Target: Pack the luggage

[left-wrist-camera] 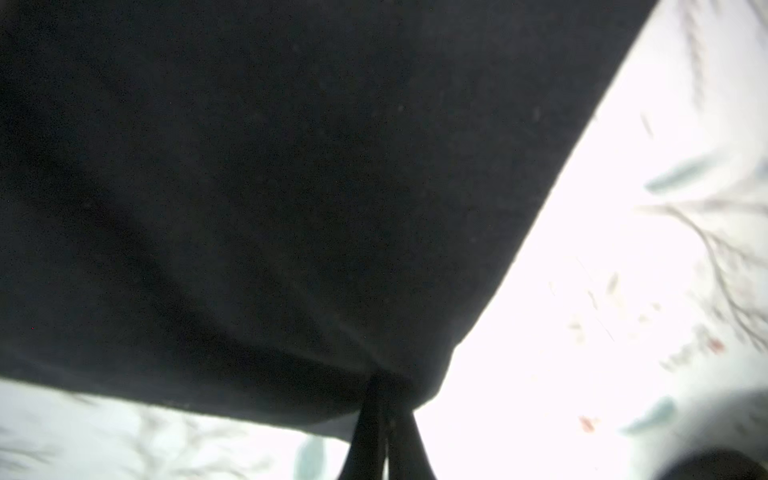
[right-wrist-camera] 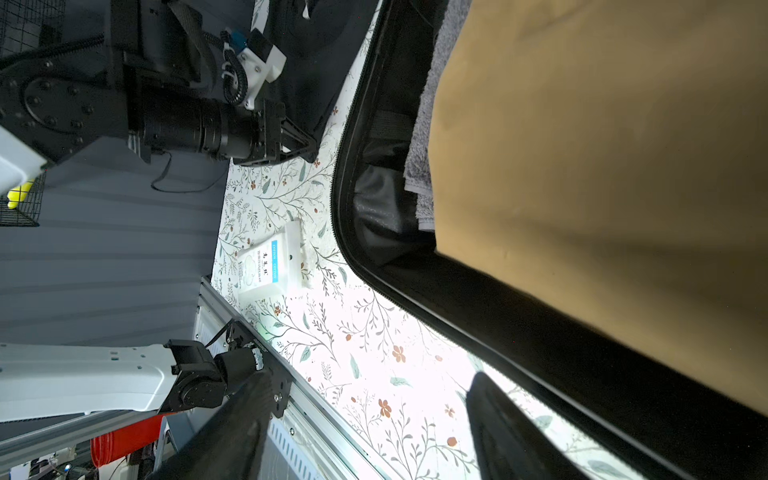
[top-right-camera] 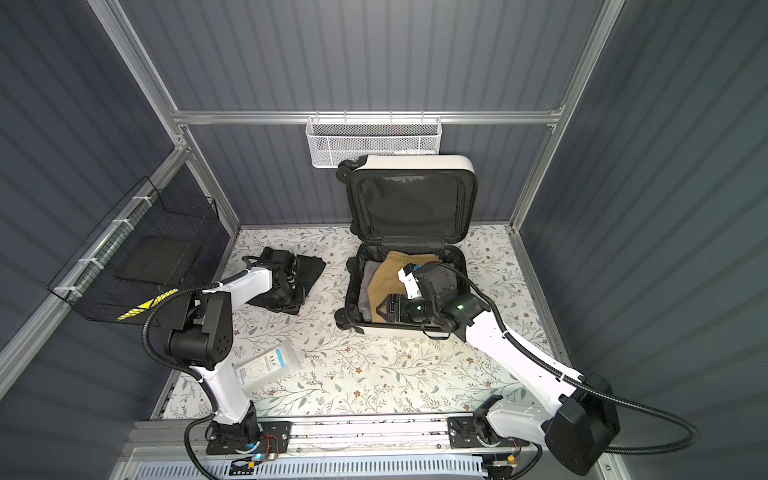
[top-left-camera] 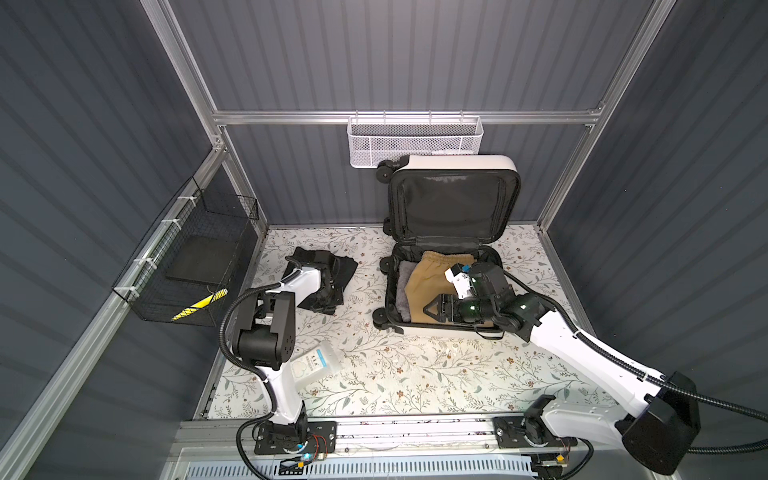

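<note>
The fingers (left-wrist-camera: 365,440) of your left gripper (left-wrist-camera: 382,386) are pressed together on an edge of the black garment (left-wrist-camera: 291,187), which lies crumpled on the flowered table (top-left-camera: 415,374). In the left wrist view the cloth bunches right at the tips, so I judge that the pinch has taken fabric. From these fingers the luggage (top-left-camera: 457,161) lies to the right in both top views, with a strip of bare table between the garment and its wheels (top-left-camera: 380,318). Its long axis runs left to right, wheel end toward your left arm, and the hinge is on the far long side, so the garment must travel sideways and go over the short wheel-end rim. Your left arm is the nearer one to the cloth. Inside the open lower half a tan pair of shorts (top-left-camera: 424,282) lies partly over a grey towel (top-left-camera: 402,293). Your right gripper (top-left-camera: 431,310) hangs over the shorts with its fingers (right-wrist-camera: 511,432) apart, holding nothing. I think it occupies just the space where the garment should land, so consider to move it away first. Farthest, the lid (top-left-camera: 453,203) stands up against the back wall, below the white mesh basket (top-left-camera: 415,143).
</note>
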Controlling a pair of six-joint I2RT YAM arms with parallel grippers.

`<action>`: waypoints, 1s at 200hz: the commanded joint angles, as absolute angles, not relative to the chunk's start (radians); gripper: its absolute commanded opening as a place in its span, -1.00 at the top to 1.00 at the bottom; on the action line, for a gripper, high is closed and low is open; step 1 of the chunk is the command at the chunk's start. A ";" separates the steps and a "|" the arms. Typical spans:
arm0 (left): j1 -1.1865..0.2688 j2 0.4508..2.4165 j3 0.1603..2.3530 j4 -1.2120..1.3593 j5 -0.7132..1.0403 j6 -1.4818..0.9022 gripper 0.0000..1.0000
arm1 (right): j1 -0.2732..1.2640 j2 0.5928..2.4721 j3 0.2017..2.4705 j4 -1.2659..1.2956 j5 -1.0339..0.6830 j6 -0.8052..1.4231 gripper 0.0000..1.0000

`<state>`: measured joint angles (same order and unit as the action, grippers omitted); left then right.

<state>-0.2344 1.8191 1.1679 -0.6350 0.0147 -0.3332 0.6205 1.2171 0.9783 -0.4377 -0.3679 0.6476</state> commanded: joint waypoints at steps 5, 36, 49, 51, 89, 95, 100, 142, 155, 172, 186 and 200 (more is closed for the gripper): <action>-0.339 1.721 1.073 -0.555 0.118 -0.527 1.00 | 0.621 1.241 0.986 -0.419 -0.386 0.652 -0.51; -0.376 1.661 1.076 -0.516 0.123 -0.593 0.63 | 0.623 1.264 0.993 -0.414 -0.402 0.656 -0.51; -0.376 1.649 1.128 -0.578 0.067 -0.552 0.24 | 0.630 1.274 1.000 -0.412 -0.405 0.657 -0.51; -0.376 1.647 1.135 -0.589 0.057 -0.546 0.16 | 0.631 1.276 1.002 -0.413 -0.406 0.657 -0.51; -0.331 1.595 1.221 -0.701 -0.056 -0.450 -0.58 | 0.686 1.318 1.055 -0.422 -0.390 0.659 -0.50; -0.310 1.585 1.217 -0.702 -0.057 -0.439 -0.62 | 0.697 1.326 1.065 -0.426 -0.384 0.659 -0.50; -0.289 1.577 1.214 -0.701 -0.054 -0.432 -0.65 | 0.707 1.332 1.072 -0.427 -0.378 0.658 -0.50; -0.136 1.583 1.239 -0.715 -0.060 -0.317 -0.76 | 0.805 1.398 1.110 -0.401 -0.303 0.702 -0.50; -0.115 1.606 1.264 -0.721 -0.081 -0.282 -0.80 | 0.843 1.421 1.118 -0.394 -0.275 0.727 -0.50; -0.089 1.642 1.297 -0.721 -0.100 -0.249 -0.82 | 0.886 1.451 1.117 -0.337 -0.244 0.774 -0.50; -0.068 1.674 1.318 -0.719 -0.120 -0.229 -0.85 | 0.922 1.476 1.115 -0.302 -0.214 0.814 -0.51; -0.048 1.707 1.341 -0.717 -0.129 -0.213 -0.87 | 0.955 1.504 1.122 -0.275 -0.176 0.852 -0.52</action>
